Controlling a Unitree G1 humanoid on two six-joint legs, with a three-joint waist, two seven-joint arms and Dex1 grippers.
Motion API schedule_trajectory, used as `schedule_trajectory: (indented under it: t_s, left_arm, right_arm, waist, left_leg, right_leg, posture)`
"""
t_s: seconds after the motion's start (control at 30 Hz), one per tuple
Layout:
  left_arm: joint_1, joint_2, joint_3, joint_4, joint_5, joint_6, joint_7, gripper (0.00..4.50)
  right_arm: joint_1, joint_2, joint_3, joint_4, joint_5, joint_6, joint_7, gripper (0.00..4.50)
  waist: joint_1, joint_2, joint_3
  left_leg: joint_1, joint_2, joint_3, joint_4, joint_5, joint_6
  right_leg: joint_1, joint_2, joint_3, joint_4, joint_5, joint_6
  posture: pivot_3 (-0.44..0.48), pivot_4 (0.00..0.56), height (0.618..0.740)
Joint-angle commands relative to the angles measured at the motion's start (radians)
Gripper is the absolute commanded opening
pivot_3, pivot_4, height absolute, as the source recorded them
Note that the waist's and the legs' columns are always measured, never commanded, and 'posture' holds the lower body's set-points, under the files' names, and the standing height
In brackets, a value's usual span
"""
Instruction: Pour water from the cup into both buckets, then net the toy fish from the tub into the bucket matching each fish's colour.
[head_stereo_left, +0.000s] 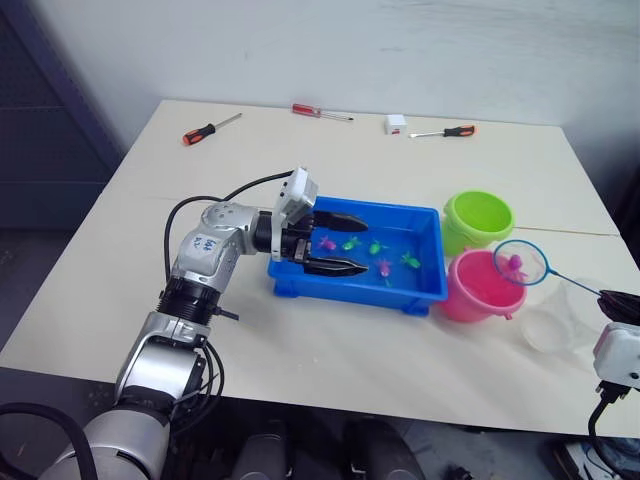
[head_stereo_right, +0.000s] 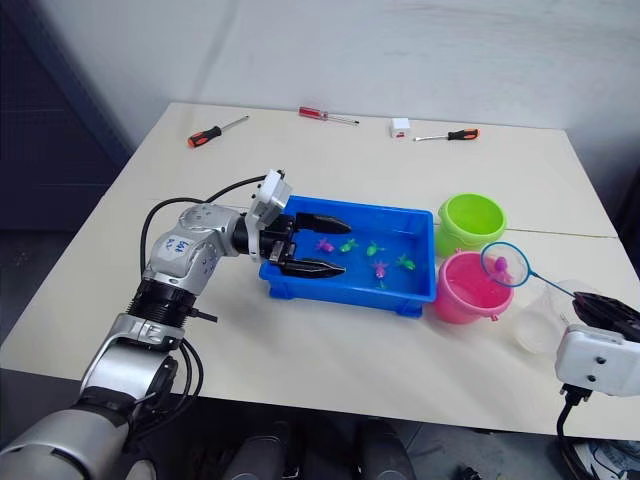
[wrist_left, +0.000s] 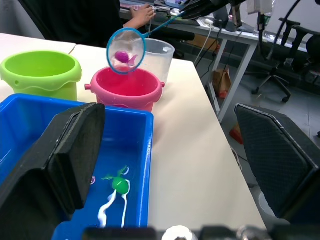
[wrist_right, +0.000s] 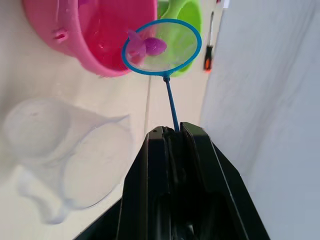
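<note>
The blue tub (head_stereo_left: 352, 289) stands mid-table holding water and several small pink and green toy fish (head_stereo_left: 384, 266). My left gripper (head_stereo_left: 342, 241) hangs open over the tub's left end, holding nothing. To the tub's right stand the lime green bucket (head_stereo_left: 478, 218) and, nearer me, the pink bucket (head_stereo_left: 478, 290). The net (head_stereo_left: 520, 262) hovers over the pink bucket's right rim with one pink fish (wrist_right: 149, 46) in its mesh. My right gripper (wrist_right: 172, 131) is shut on the net's thin handle. The clear cup (head_stereo_left: 558, 320) stands on the table just right of the pink bucket.
Three screwdrivers (head_stereo_left: 210, 128) and a small white box (head_stereo_left: 396, 123) lie along the table's far side. The table's right edge runs close behind the cup. Beyond that edge a person's hand (wrist_left: 141, 14) rests on a desk, near office chairs.
</note>
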Motion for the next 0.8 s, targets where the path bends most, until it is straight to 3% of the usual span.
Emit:
schedule_trajectory:
  t_s: [0.03, 0.13, 0.37, 0.5, 0.67, 0.8]
  left_arm:
    - [-0.025, 0.003, 0.02, -0.003, 0.004, -0.015, -0.003, 4.45]
    - [-0.019, 0.01, 0.025, -0.01, 0.005, -0.013, 0.001, 4.45]
    - [0.012, 0.042, 0.022, -0.024, 0.033, -0.025, 0.012, 4.45]
    - [0.039, 0.072, 0.008, -0.006, 0.098, -0.074, 0.052, 4.45]
    - [0.091, 0.107, 0.02, -0.091, 0.094, -0.037, 0.062, 4.45]
    - [0.144, 0.15, 0.032, -0.178, 0.083, 0.006, 0.075, 4.45]
  right_arm:
    - [-0.001, -0.004, 0.011, 0.024, -0.035, -0.09, 0.001, 0.0]
    - [-0.055, -0.014, -0.02, 0.063, -0.059, -0.098, -0.026, 0.0]
    - [-0.196, -0.016, 0.065, 0.056, 0.079, 0.005, 0.016, 0.0]
    - [-0.34, -0.035, 0.25, 0.009, 0.181, 0.12, 0.042, 0.0]
    - [-0.496, -0.065, 0.522, 0.04, 0.134, 0.208, 0.07, 0.0]
    - [-0.613, -0.087, 0.659, 0.149, 0.07, 0.187, 0.062, 0.0]
  waist:
    - [0.001, 0.0, 0.0]
    - [0.002, 0.0, 0.0]
    - [-0.004, 0.0, 0.0]
    - [-0.008, 0.0, 0.0]
    - [-0.005, 0.0, 0.0]
    - [-0.002, 0.0, 0.0]
  left_leg:
    - [0.0, 0.0, 0.0, 0.0, 0.0, 0.0]
    - [0.0, 0.0, 0.0, 0.0, 0.0, 0.0]
    - [0.002, 0.0, 0.0, 0.0, 0.0, 0.0]
    - [0.003, 0.001, 0.0, 0.0, 0.0, 0.0]
    - [0.003, 0.001, 0.0, 0.0, 0.0, 0.0]
    - [0.002, 0.0, 0.0, 0.001, 0.0, 0.001]
  right_leg:
    - [0.0, 0.0, 0.0, 0.0, 0.0, 0.0]
    - [0.0, 0.0, 0.0, -0.001, 0.0, 0.0]
    - [0.001, 0.0, 0.0, 0.001, 0.0, -0.001]
    - [0.002, 0.0, 0.001, 0.002, 0.0, -0.001]
    - [0.002, 0.0, 0.001, 0.002, 0.0, -0.001]
    - [0.001, -0.001, 0.0, 0.001, 0.0, -0.001]
  posture:
    - [0.0, 0.15, 0.74]
    - [0.0, 0.15, 0.74]
    - [0.0, 0.15, 0.74]
    - [0.0, 0.15, 0.74]
    - [0.0, 0.15, 0.74]
    - [0.0, 0.15, 0.74]
